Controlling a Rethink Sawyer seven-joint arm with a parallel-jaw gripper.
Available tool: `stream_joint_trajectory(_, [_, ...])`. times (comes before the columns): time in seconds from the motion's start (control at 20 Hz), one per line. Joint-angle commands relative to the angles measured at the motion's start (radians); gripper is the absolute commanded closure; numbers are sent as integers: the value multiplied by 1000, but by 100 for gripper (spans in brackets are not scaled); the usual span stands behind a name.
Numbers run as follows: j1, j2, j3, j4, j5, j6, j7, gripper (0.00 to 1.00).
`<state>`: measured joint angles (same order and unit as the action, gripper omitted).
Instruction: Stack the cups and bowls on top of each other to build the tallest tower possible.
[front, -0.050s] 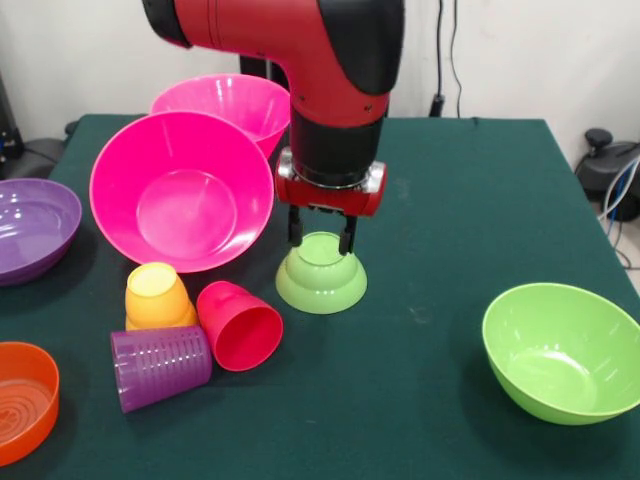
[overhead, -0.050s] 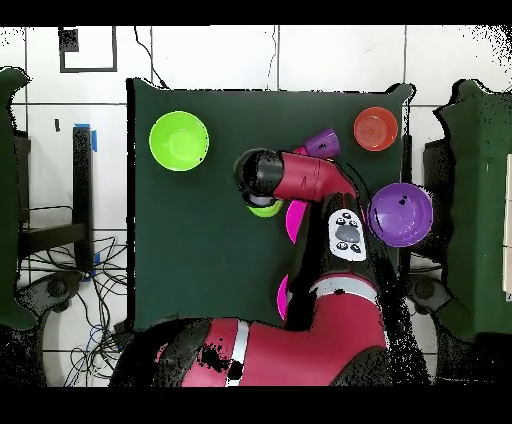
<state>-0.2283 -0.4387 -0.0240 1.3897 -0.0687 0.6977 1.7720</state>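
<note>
Small green bowl: upside down on the table, directly under the gripper; in the overhead view only a lime sliver shows past the arm.
Gripper: the two dark fingers point straight down, spread apart, one on either side of the bowl's upturned foot. They look level with its rim, but I cannot tell whether they touch it. Nothing is pinched or lifted.
Step in hand: by my reading, lining up to grasp this bowl as a tower piece; no stack exists yet.
Next move calls for: probably closing squarely on the narrow foot, then a straight lift. The sloped sides may let it slip if the grip sits too low.
Red cup: on its side, just left of and nearer the camera than the gripper, touching the yellow-orange cup, which stands mouth down.
Purple cup: on its side, below those two, further left.
Pink bowls: one tilted up just left of the gripper, the other behind it.
Lime green bowl: upright, well apart to the right.
Purple bowl: far left edge.
Orange bowl: lower left corner.
Small blue bowl: not seen in either view.
</note>
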Motion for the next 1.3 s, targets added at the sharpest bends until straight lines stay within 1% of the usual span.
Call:
stream_joint_trajectory(0.05, [11,10,44,54,20,50,118,0])
stream_joint_trajectory(0.2, [4,36,44,70,10,-5,121,0])
stream_joint_trajectory(0.3, [3,47,39,79,7,-13,125,0])
stream_joint_trajectory(0.45, [7,28,38,123,13,-17,132,0])
stream_joint_trajectory(0.55, [12,18,31,134,16,-8,138,0])
stream_joint_trajectory(0.65, [9,14,36,147,17,-22,136,0])
stream_joint_trajectory(1.0, [-2,37,55,138,23,-62,126,0])
stream_joint_trajectory(1.1, [-5,63,62,113,21,-86,122,0])
stream_joint_trajectory(1.15, [-12,93,72,94,15,-122,113,0])
stream_joint_trajectory(1.3, [-10,154,71,45,2,-165,111,0])
